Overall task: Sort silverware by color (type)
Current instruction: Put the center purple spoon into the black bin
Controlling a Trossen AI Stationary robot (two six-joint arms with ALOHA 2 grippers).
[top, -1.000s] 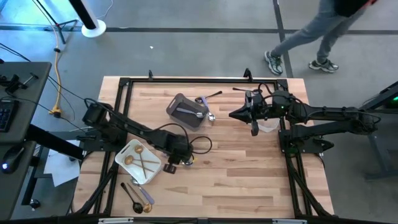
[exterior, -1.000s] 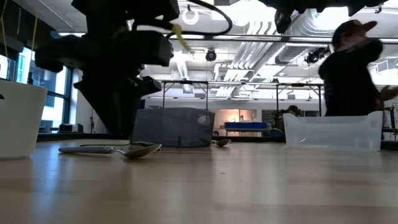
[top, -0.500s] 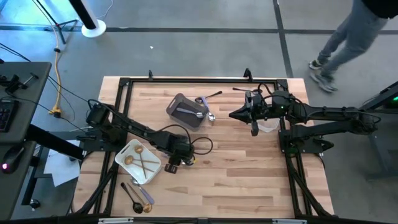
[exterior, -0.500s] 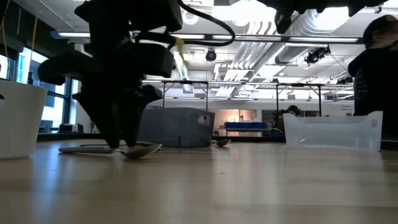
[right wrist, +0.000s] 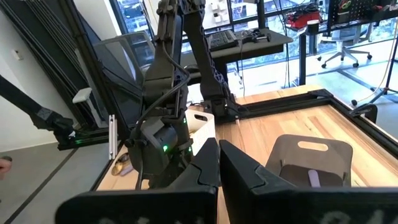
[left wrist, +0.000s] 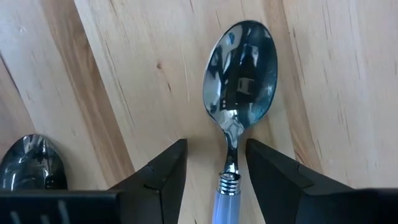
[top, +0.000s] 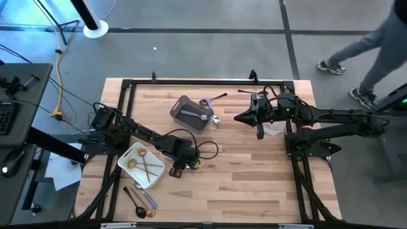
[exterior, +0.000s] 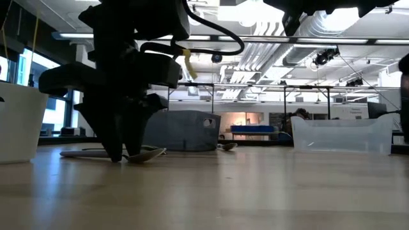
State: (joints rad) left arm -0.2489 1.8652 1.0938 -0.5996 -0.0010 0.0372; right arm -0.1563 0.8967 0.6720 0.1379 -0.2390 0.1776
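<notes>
The left gripper (left wrist: 216, 163) is lowered to the wooden table (top: 241, 184) just beside the white tray (top: 127, 154), with its fingers (left wrist: 160, 171) spread apart on either side of a spoon with a lilac handle (left wrist: 238, 118). The spoon lies flat on the wood, bowl pointing away from the wrist, and its neck is seen in the gap between the fingers; no contact with either finger can be made out. The bowl of another dark spoon (left wrist: 31, 165) is seen nearby on the table. In the low view the same gripper (exterior: 124, 150) is seen standing with its tips at the table surface over the spoon (exterior: 144, 153).

Three gold pieces (top: 145, 164) are laid in the white tray, and a few more pieces (top: 141, 202) are left on the table near its front edge. A silver piece (top: 191, 114) is held in the grey bin (top: 181, 105), with further pieces (top: 213, 98) lying just beyond it.

The right gripper (right wrist: 217, 155) is held above the table near the clear tub (top: 275, 129), its fingers pressed together and nothing between them
</notes>
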